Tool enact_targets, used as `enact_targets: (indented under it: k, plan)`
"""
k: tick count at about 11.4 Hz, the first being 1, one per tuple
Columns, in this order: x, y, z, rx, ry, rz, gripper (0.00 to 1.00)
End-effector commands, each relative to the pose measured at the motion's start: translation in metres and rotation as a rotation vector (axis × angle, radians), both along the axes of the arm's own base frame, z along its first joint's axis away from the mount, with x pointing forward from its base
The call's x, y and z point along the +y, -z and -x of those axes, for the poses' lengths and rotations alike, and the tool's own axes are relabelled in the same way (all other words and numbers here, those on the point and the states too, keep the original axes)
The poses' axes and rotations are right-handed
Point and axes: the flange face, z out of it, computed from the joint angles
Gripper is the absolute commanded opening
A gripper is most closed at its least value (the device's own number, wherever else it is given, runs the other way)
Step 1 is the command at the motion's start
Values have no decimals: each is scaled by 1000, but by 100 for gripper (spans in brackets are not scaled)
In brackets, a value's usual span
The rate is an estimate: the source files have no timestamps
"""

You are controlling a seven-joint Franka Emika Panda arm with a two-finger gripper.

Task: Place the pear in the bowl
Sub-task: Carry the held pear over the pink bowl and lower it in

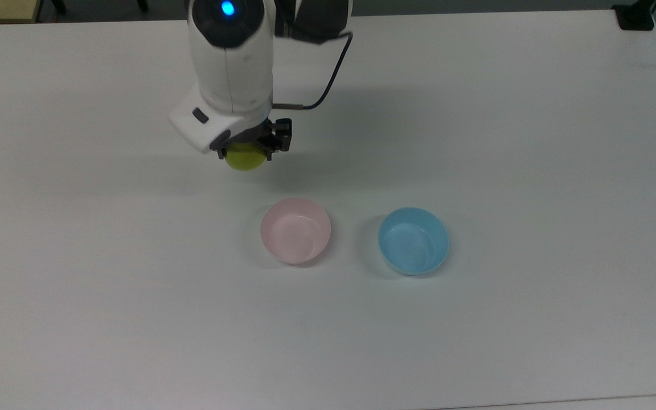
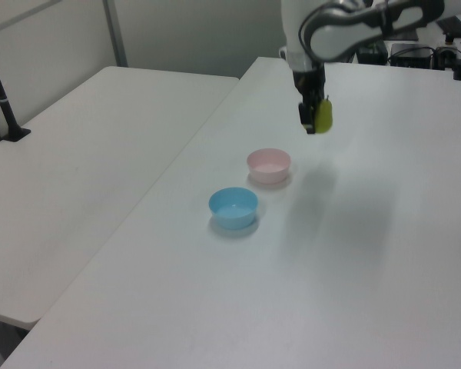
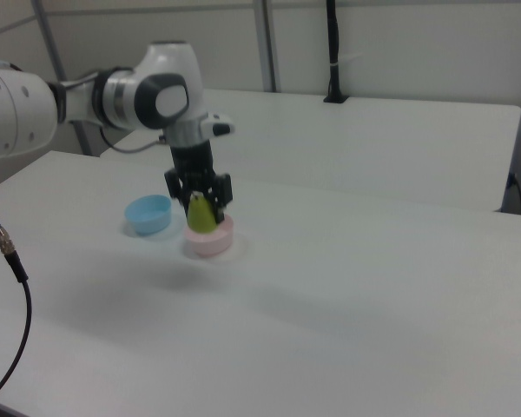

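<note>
The pincer is gripping the pear, holding it clear above the desk. In the top view, the pink bowl is lying below and rightward, short of the blue bowl.

Left of frame centre, the pincer grips the pear, lifted above the bench, overlapping the pink bowl; blue bowl further left.
</note>
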Motion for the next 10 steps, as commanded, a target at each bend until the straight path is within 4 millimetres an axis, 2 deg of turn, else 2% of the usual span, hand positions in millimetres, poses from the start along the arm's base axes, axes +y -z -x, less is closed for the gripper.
enact_targets:
  k: [1,3,6,8,10]
  plan:
    - [10,-36,-18,-82,70,-67,35]
    - [32,-26,-41,-198,158,-65,35]
    - [73,26,-66,-257,199,-51,41]
    - [87,59,-72,-247,194,-38,48]
    - [91,85,-74,-232,186,-21,49]
